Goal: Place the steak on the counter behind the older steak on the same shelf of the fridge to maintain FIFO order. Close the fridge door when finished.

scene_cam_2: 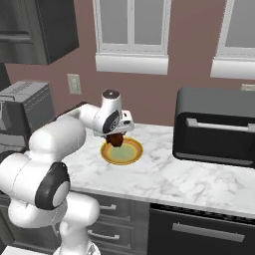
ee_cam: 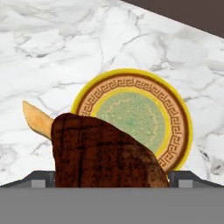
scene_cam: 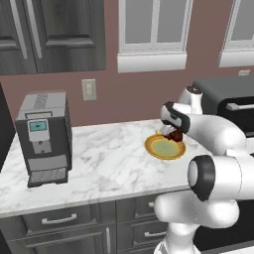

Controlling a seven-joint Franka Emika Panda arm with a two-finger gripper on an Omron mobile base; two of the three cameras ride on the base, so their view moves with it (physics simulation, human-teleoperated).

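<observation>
The white arm reaches forward from the base and bends down at the wrist, so the pincer (scene_cam: 174, 135) hangs just over the worktop (scene_cam: 109, 158), pointing down. It is clenched on the steak (ee_cam: 105, 153): in the hand view the dark brown chunk fills the space between the two finger tips (ee_cam: 41, 178), its tan bone end jutting out toward 10 o'clock.

The worktop is white marble with grey veins over dark grey drawers (scene_cam: 57, 218) with steel handles. A yellow plate (ee_cam: 175, 113) with a patterned brown ring and green centre lies on it. In the left base view a grey coffee machine (scene_cam: 43, 136) stands at 9 o'clock from the plate, well apart from it; in the right base view a black toaster oven (scene_cam_2: 215, 127) stands at 3 o'clock from the plate. The wall behind is reddish brown with white-framed windows (scene_cam: 153, 30) and a pale switch plate (scene_cam: 89, 89).

The steak is held above the plate, over its near edge in the hand view; whether it touches the plate cannot be told.
</observation>
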